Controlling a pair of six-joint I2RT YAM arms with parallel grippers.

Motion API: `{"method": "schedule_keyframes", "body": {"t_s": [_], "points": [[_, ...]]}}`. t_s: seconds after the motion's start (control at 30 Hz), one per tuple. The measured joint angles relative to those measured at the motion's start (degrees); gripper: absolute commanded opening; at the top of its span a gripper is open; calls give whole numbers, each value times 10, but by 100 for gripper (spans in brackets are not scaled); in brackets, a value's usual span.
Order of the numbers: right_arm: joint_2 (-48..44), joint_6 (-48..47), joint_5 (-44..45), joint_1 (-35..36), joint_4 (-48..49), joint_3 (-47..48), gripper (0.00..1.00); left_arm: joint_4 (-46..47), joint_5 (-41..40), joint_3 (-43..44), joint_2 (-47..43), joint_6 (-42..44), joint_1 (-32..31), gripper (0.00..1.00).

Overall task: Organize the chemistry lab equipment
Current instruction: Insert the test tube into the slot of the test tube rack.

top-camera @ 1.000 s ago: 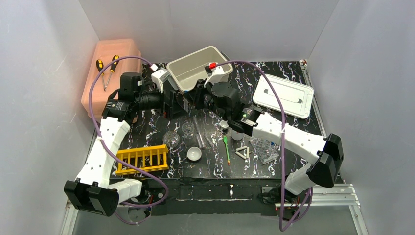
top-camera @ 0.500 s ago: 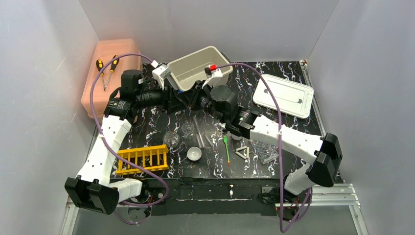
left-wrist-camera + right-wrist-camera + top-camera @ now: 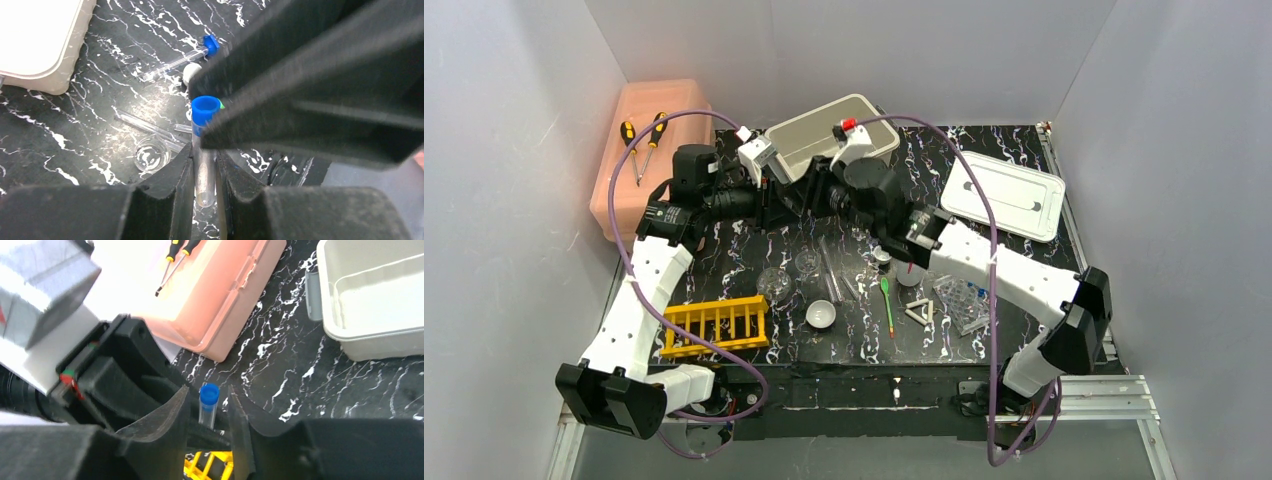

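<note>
White walls close round a black marbled table (image 3: 914,170), and above its far side, left of the middle, the two arms meet nose to nose over one blue-capped tube (image 3: 204,150), which is held in the air rather than lying among the other glassware. The left gripper (image 3: 204,175) is clamped on the tube's lower body, just above its rounded end. The right gripper (image 3: 208,405) has its fingers apart, flanking the capped end with a sliver of gap on each side. Such a tube is probably light, stiff, smooth and breakable, so a gentle hold on the bare body, not the cap, looks safest. From overhead the tube is hidden between the wrists, but that view alone places the yellow rack (image 3: 714,325) at the near left, well apart. Only the wrist cameras show the grip itself.
</note>
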Motion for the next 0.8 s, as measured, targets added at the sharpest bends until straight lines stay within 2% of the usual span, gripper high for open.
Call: {"method": "schedule_keyframes", "body": {"t_s": [0.23, 0.4, 0.8], "points": [[63, -11, -146, -85, -170, 162, 55, -31, -23, 0, -10, 69, 0, 9], [83, -29, -235, -112, -247, 204, 57, -44, -31, 0, -19, 106, -3, 9], [91, -24, -334, -111, -267, 205, 54, -68, -74, 0, -20, 153, -28, 10]]}}
